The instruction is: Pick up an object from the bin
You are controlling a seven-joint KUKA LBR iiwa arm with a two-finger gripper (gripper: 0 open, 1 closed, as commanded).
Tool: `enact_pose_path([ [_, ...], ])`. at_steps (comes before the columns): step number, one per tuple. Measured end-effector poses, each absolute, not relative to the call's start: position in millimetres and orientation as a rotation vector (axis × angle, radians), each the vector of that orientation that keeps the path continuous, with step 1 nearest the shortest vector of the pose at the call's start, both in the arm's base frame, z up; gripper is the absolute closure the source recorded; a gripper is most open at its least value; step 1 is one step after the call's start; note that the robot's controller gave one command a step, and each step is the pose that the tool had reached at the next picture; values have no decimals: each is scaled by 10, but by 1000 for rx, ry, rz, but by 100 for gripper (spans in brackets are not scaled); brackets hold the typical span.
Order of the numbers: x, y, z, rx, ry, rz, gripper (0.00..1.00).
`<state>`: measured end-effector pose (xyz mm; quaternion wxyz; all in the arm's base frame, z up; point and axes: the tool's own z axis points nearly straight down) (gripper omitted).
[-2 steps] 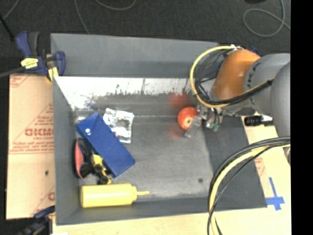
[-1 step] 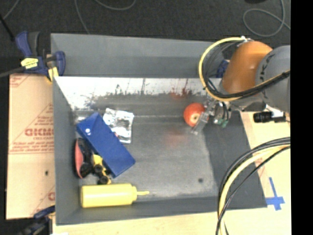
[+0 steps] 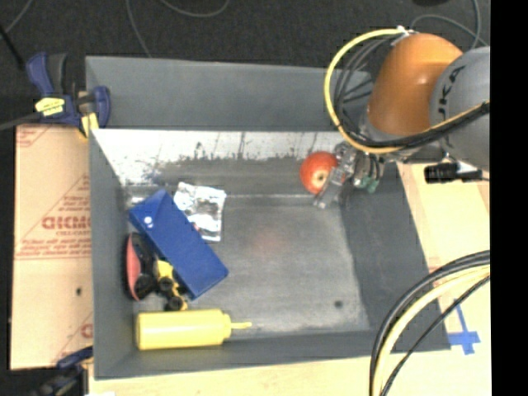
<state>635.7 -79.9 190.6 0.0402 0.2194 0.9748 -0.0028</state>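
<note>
The arm has a rounded orange cover on a light grey link with dark letters. Round it loop thin yellow and black cables, and the small grey metal gripper carries a green part.

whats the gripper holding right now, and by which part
It cannot be told. The gripper sits right against the small round red-orange ball near the back wall of the grey metal bin, but no grip on it shows.

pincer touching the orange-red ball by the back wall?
Cannot tell. Camera view: the pincer overlaps the edge of the ball, no gap showing, but contact itself isn't plain.
</note>
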Motion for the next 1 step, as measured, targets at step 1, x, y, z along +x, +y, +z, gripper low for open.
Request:
enact_pose_path([
  [1,6362,-662,2045,648,2989,-7,100],
])
